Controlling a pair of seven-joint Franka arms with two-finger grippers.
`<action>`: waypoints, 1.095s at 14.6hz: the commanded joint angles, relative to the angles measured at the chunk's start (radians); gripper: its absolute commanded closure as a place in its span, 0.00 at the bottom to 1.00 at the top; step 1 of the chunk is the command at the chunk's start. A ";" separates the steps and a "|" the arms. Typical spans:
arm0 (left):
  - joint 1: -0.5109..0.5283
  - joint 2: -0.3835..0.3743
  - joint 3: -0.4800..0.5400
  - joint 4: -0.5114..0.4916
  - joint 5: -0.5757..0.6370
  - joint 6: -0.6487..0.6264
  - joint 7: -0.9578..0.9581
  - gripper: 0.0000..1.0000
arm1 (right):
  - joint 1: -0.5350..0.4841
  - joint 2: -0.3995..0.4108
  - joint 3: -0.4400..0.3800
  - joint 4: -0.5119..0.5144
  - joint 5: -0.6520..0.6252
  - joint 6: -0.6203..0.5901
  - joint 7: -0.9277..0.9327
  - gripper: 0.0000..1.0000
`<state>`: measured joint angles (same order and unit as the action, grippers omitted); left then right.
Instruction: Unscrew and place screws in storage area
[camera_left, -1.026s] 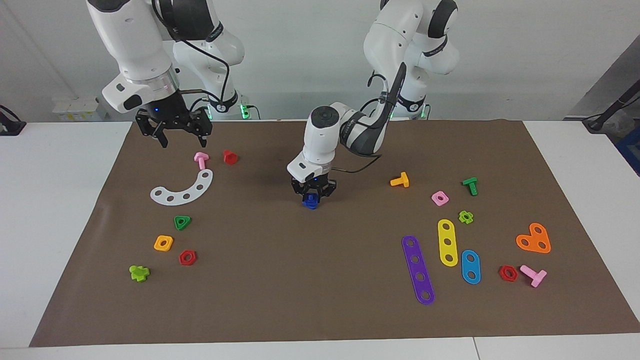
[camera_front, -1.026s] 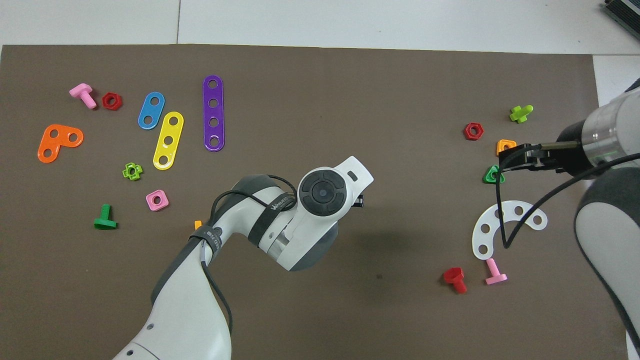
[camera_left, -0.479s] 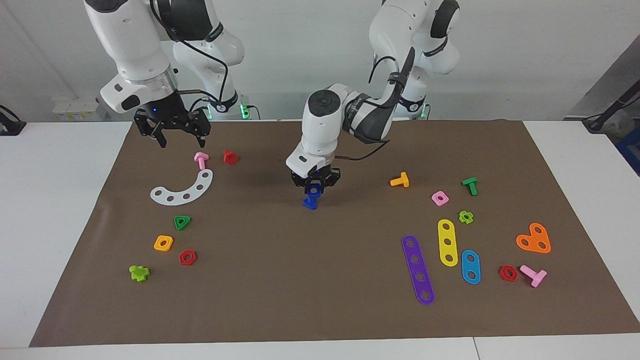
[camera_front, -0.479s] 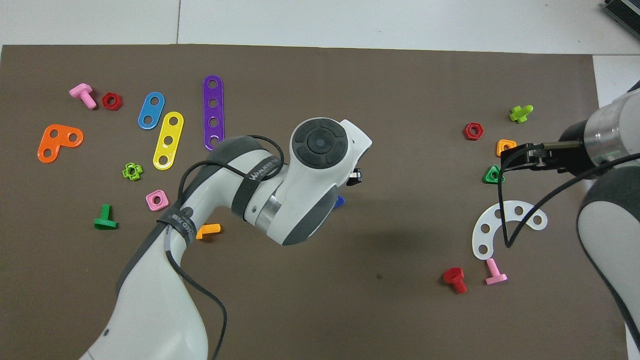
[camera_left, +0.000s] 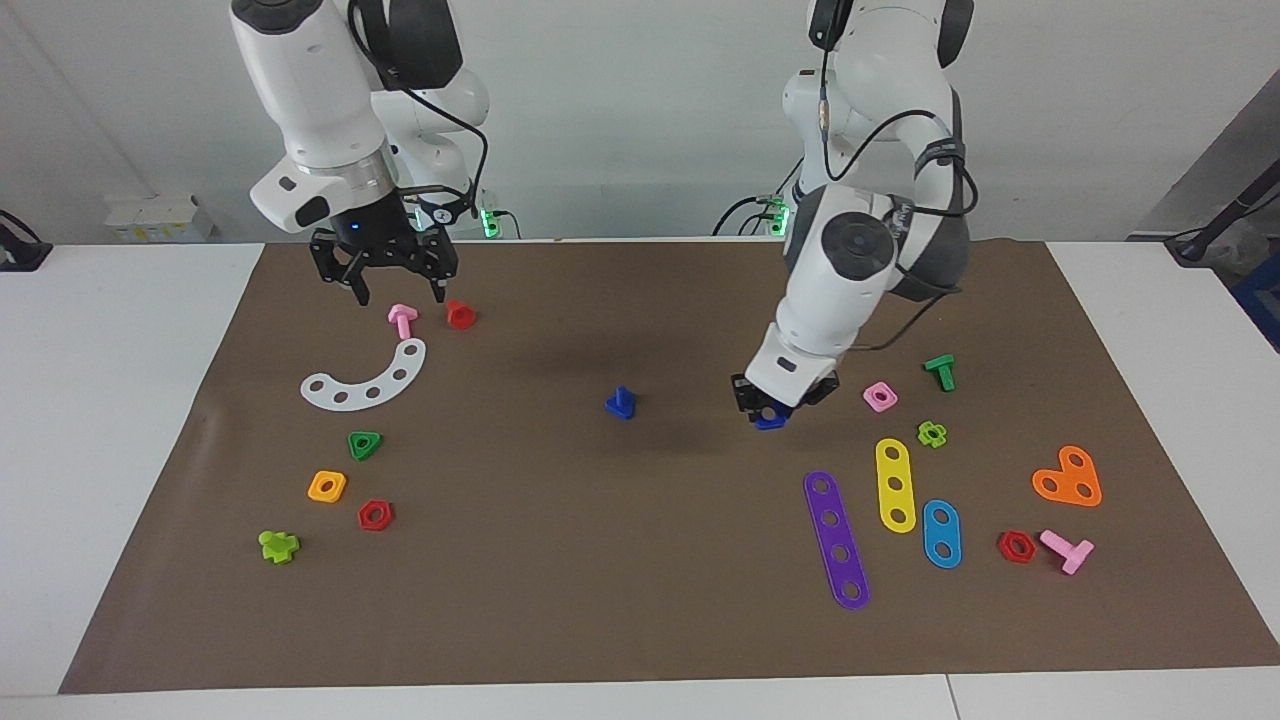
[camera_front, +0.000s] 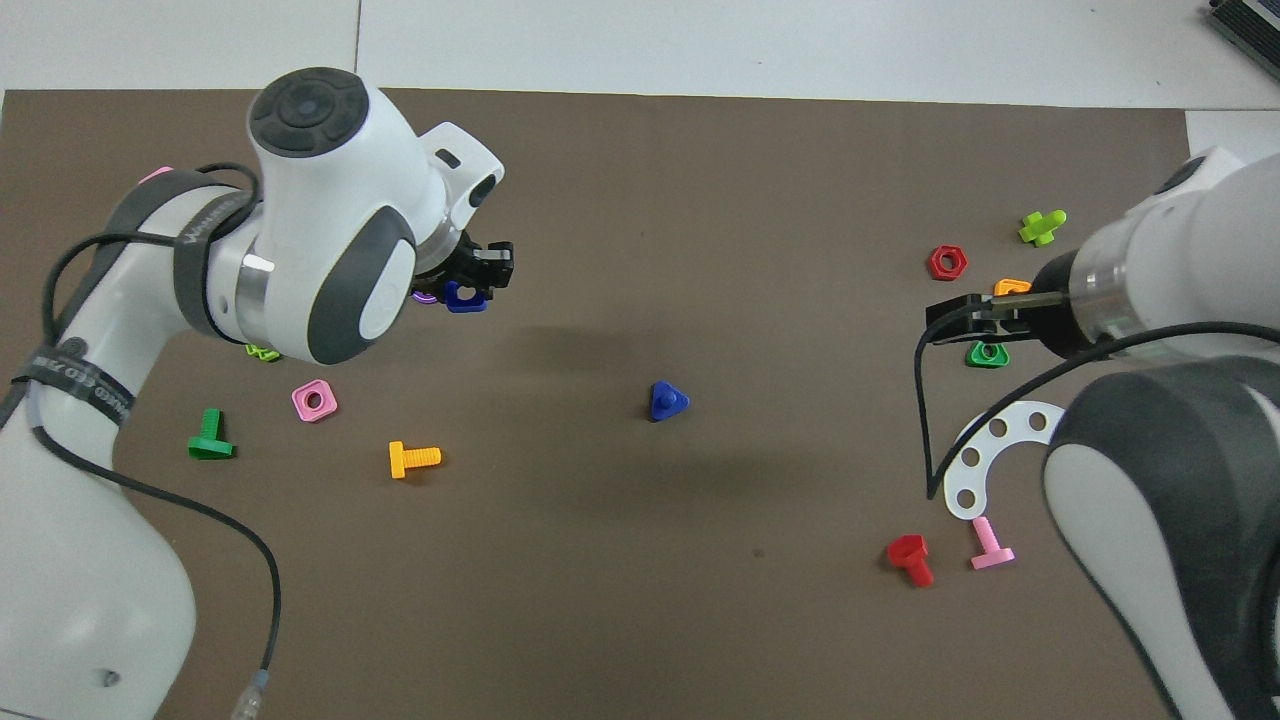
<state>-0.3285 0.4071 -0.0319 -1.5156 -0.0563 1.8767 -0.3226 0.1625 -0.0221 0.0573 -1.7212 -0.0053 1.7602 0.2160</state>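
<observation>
The blue screw (camera_left: 620, 402) stands on its flat head, stem up, alone in the middle of the brown mat; it also shows in the overhead view (camera_front: 667, 401). My left gripper (camera_left: 772, 410) is shut on the matching blue nut (camera_left: 770, 423) and holds it well above the mat, between the screw and the coloured strips. In the overhead view the left gripper (camera_front: 472, 284) holds the nut (camera_front: 462, 296) beside the purple strip. My right gripper (camera_left: 398, 285) is open and empty, up over the mat.
Purple (camera_left: 836, 540), yellow (camera_left: 895, 484) and blue (camera_left: 941, 533) strips, a pink nut (camera_left: 879, 396) and a green bolt (camera_left: 941, 371) lie toward the left arm's end. An orange bolt (camera_front: 413, 458) lies there too. A white arc (camera_left: 366, 380) and several nuts lie toward the right arm's end.
My left gripper lifted the blue nut off the screw and carried it toward the left arm's end; the screw stayed on the mat. My right gripper shifted a little toward the middle of the mat.
</observation>
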 joint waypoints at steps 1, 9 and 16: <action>0.103 -0.069 -0.010 -0.173 -0.020 0.095 0.205 1.00 | 0.090 0.028 0.003 -0.032 -0.015 0.079 0.118 0.02; 0.135 -0.162 -0.008 -0.521 -0.019 0.397 0.270 0.80 | 0.327 0.249 0.003 -0.032 -0.084 0.318 0.449 0.03; 0.192 -0.156 -0.006 -0.488 -0.010 0.383 0.323 0.00 | 0.374 0.330 0.003 -0.072 -0.105 0.421 0.497 0.06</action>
<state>-0.1821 0.2774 -0.0356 -2.0024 -0.0603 2.2830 -0.0452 0.5392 0.3084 0.0609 -1.7626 -0.0860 2.1437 0.6928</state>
